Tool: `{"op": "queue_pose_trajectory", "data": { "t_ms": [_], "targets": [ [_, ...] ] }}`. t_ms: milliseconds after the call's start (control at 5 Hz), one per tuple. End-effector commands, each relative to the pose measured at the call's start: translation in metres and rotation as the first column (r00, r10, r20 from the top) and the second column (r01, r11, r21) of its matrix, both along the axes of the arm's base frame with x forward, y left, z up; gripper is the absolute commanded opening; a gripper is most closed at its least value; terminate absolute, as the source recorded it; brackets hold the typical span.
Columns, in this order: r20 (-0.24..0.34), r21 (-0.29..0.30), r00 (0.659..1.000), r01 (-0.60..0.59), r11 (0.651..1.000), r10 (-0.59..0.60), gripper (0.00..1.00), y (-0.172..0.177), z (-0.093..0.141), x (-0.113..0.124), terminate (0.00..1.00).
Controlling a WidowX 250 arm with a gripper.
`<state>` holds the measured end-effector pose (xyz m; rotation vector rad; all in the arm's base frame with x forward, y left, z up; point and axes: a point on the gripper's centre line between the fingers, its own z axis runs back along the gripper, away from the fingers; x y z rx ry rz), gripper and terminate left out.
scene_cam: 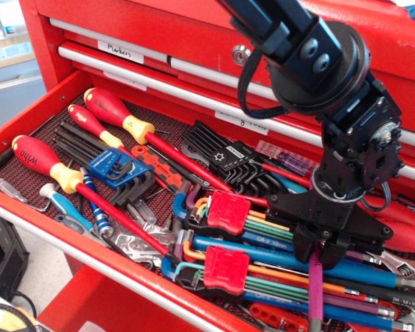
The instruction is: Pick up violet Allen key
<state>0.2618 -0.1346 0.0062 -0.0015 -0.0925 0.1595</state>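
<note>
hand [323, 257]: black fingers pinching the violet Allen key [315, 289] near its upper end | key: slanting down from the hand over the blue key [263, 247] and colored keys in red holders [226, 263] | place: open red drawer [28, 131]

I see 3 screwdrivers [114, 121] lying at the drawer's [14, 124] left, 2 clipped key sets [228, 238] right of them.

Violet Allen key [314, 290] lying across blue key [263, 250].
</note>
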Motion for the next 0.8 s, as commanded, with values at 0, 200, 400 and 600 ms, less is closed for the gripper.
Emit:
{"op": "queue_pose_trajectory", "data": {
  "t_ms": [0, 200, 400, 600],
  "targets": [
    [-0.021, 0.036, 0.999, 0.046, 0.998, -0.045, 0.0, 0.003, 0.042, 0.004, 0.0],
    [-0.019, 0.122, 0.999, 0.049, 0.991, -0.047, 0.0, 0.0, 0.069, -0.008, 0.0],
    [-0.008, 0.236, 0.998, 0.059, 0.97, -0.059, 0.0, -0.001, 0.1, -0.017, 0.0],
    [-0.063, 0.323, 0.996, 0.073, 0.944, -0.055, 0.0, -0.001, 0.133, -0.022, 0.0]
  ]
}}
